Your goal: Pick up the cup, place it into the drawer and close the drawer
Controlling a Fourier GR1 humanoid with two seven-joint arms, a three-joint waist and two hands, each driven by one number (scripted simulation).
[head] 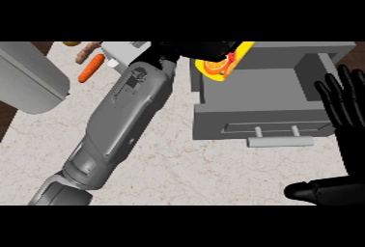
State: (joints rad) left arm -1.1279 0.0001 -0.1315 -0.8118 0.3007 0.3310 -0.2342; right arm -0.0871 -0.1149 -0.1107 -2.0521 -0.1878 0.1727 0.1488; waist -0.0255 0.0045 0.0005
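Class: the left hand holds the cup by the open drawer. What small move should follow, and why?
Probably shift the left hand slightly to the right and lower it: the cup hangs over the far left corner of the drawer, not yet over its floor.

Spare items I can see on the table, all crowded toward its far left corner

On my feed the table [178,164] is a pale marbled top, with a dark brown strip [6,126] showing beyond its left edge. A big rounded grey appliance [28,79] sits along that left edge. Near it, toward the far edge, an orange carrot [91,69] lies on a diagonal. Just past the carrot I make out a pinkish-brown lump [85,51] and a small tan piece [70,43] at the far edge; I cannot tell what either is. A white boxy object [121,50] stands just beside the carrot, partly hidden.
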